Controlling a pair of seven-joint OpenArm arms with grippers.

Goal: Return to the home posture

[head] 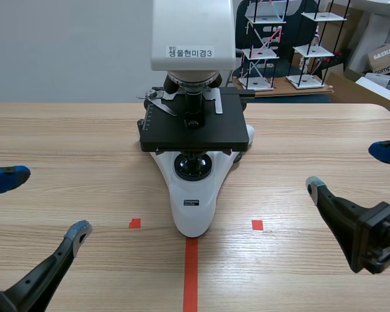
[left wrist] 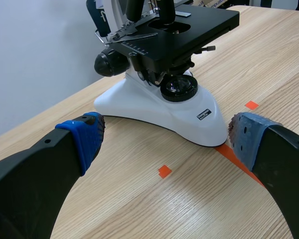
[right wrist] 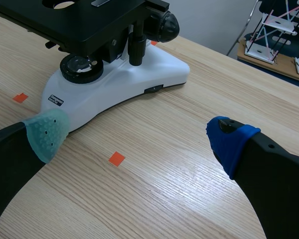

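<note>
A white microscope (head: 194, 195) with a black stage (head: 192, 123) stands at the middle of the wooden table, over the orange-red tape line. My left gripper (head: 42, 203) hangs low at the left, open and empty, well clear of the microscope base (left wrist: 159, 107) seen ahead of it in the left wrist view. My right gripper (head: 354, 170) is at the right, also open with nothing between its fingers; the base (right wrist: 124, 82) lies ahead of it in the right wrist view.
Behind the table at the back right stand small rod-and-plate shelf models (head: 273, 45) and cardboard boxes (head: 383, 58). A plain wall is behind the microscope. Bare wood lies on both sides of the base.
</note>
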